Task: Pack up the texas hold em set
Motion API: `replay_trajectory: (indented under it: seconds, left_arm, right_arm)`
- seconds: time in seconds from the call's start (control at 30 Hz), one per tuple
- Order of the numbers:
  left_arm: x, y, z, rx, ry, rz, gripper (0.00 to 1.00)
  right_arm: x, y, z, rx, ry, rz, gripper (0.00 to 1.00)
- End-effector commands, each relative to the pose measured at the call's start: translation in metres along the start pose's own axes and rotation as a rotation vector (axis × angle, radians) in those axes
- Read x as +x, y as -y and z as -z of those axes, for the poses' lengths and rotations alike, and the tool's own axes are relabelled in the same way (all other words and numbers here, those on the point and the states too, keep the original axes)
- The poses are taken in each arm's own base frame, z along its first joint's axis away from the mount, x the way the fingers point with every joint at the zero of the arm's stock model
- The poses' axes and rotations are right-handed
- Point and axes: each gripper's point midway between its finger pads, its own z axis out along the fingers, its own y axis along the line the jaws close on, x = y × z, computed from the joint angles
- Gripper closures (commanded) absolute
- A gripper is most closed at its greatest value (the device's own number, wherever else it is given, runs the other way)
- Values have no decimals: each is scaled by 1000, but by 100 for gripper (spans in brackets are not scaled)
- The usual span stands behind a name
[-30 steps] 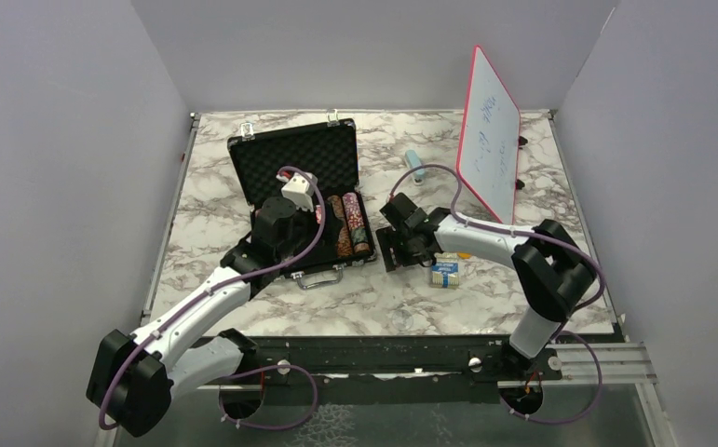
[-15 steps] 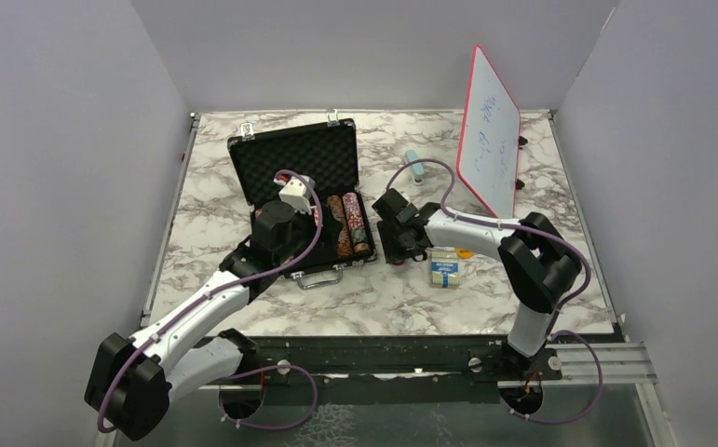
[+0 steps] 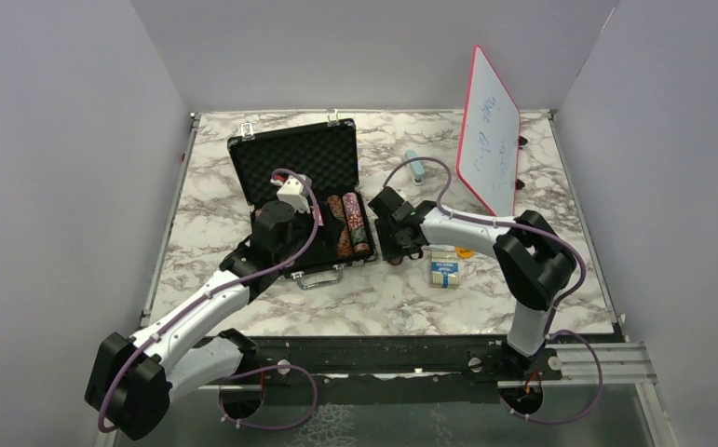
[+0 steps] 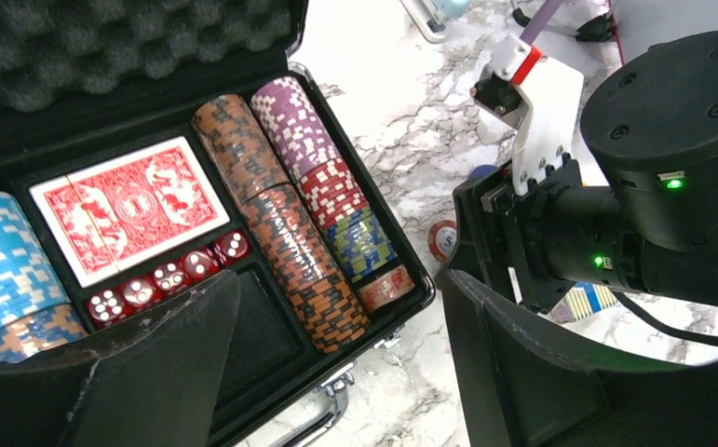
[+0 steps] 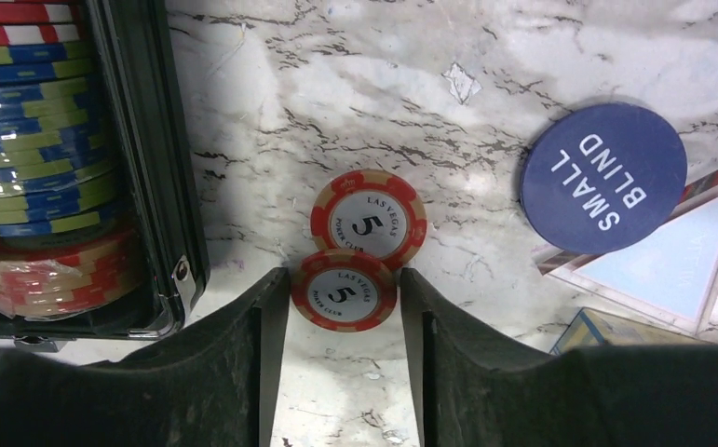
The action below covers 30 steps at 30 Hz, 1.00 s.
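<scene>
Open black briefcase (image 3: 304, 200) on a marble-veined tabletop (image 3: 373, 293) within plain grey walls (image 3: 75, 140): long axis roughly left to right, foam-lined lid (image 3: 294, 158) tilted back toward the far wall, silver handle (image 3: 318, 277) facing the arm bases, ridged chip rows (image 4: 290, 214), a red card deck (image 4: 131, 209) and red dice (image 4: 164, 277) in its tray. Left gripper (image 4: 336, 363), above the briefcase's tray, gapes wide and empty; right gripper (image 5: 344, 279), just right of the briefcase, pinches the rim of a flat round red chip (image 5: 344, 296) overlapping a second chip (image 5: 369, 219).
</scene>
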Motion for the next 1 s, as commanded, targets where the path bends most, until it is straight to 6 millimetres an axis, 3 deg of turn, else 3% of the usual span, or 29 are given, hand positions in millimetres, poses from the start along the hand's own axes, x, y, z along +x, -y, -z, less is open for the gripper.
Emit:
replay_trajectory:
  seconds: [0.0, 0.1, 0.23, 0.47, 0.87, 0.97]
  left_arm:
    - [8, 1, -4, -5, -74, 97, 17]
    - [17, 0, -7, -23, -176, 136, 11]
    - [30, 8, -9, 0, -268, 178, 1]
    - [33, 38, -5, 158, -268, 273, 1]
    - [86, 93, -4, 312, -289, 341, 35]
    - [95, 99, -7, 300, -294, 343, 48]
  right_arm:
    - [4, -4, -9, 1, -28, -1, 56]
    - [3, -6, -5, -10, -26, -9, 66]
    - [-3, -7, 10, -35, 7, -27, 66]
    - [-5, -10, 33, -86, 39, -64, 65]
    - [-6, -35, 82, -292, 84, -259, 64]
    - [-6, -41, 96, -346, 85, -334, 63]
